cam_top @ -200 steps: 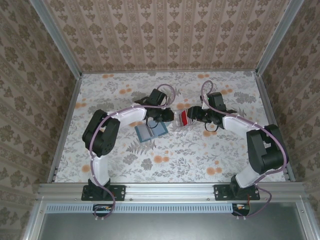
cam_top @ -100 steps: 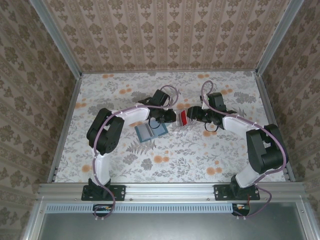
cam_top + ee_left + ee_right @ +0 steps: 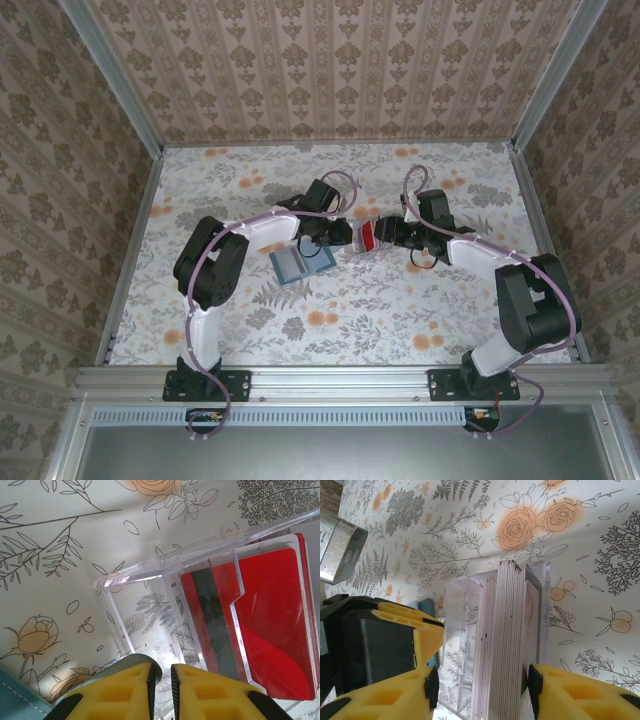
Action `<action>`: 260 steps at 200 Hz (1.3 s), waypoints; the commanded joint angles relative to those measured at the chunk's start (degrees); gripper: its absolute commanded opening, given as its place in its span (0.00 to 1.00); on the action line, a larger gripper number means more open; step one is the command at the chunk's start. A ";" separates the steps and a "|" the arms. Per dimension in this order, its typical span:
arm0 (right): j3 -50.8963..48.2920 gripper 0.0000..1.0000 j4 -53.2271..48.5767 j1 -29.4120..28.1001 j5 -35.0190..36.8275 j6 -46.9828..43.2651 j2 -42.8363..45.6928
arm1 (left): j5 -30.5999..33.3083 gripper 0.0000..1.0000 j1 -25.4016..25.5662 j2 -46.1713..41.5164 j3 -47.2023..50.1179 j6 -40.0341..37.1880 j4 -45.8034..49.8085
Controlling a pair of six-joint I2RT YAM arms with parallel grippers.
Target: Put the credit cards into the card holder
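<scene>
At 3 o'clock from my near-shut left gripper (image 3: 344, 236), red cards (image 3: 367, 236) stand edge-up in the tray (image 3: 456, 640) by my half-open right gripper (image 3: 483, 687).

Glossy, smooth clear rectangular plastic tray (image 3: 131, 575); shiny red plastic cards (image 3: 280, 605); matt floral-printed worktop (image 3: 55, 545).

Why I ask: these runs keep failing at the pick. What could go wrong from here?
The right jaws stand either side of the whole card stack in the clear tray; closing could lift several cards, or the tray.
The left jaws, nearly closed at the tray's rim, could tip or slide it.
The card holder lies beside the left arm and could get nudged.
</scene>
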State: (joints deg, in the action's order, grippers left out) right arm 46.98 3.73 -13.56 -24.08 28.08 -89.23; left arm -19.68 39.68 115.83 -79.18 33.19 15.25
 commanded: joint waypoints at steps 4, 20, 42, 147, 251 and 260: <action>-0.97 0.53 1.47 -0.33 -1.41 -0.56 2.18 | -0.01 0.21 0.57 1.15 -1.80 -0.16 1.78; -1.10 0.52 1.56 -0.35 -1.35 -0.60 2.37 | -0.07 0.21 0.50 1.15 -1.86 -0.18 1.81; -1.10 0.52 1.68 -0.38 -1.40 -0.63 2.31 | -0.09 0.21 0.57 1.20 -1.93 -0.14 1.78; -1.54 0.46 3.57 -0.39 -3.03 -0.13 2.04 | -0.09 0.21 0.63 1.06 -1.86 -0.15 1.67; 4.42 0.52 -6.14 -4.55 5.74 -5.22 -3.16 | -0.58 0.21 0.66 1.36 -2.92 -0.46 1.99; 4.98 0.52 -6.89 -5.07 6.79 -5.76 -3.62 | -0.40 0.21 0.63 1.32 -2.83 -0.56 2.20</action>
State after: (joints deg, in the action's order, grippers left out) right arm 49.80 0.69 -16.40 -19.31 24.95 -90.78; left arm -19.53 39.77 116.18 -80.29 33.17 16.40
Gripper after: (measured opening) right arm 0.518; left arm 0.212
